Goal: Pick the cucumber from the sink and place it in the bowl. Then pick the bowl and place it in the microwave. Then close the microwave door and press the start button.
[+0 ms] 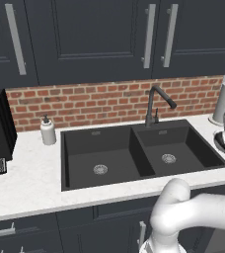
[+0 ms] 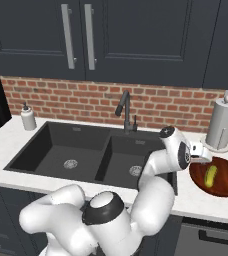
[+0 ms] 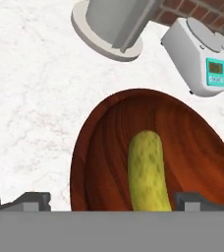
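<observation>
Inside the bowl [image 3: 182, 147], on the counter [image 3: 30, 98] to the right of the sink [image 2: 86, 150], lies the cucumber [image 3: 146, 172], already out of the basin. Seen from the hand, its long axis runs straight away from the claw [image 3: 111, 201], which hovers directly above with fingers spread wide on either side, gripping nothing. Next the bowl itself must be lifted, so the near rim likely matters. A paper towel stand [image 2: 221, 125] sits beyond.
</observation>
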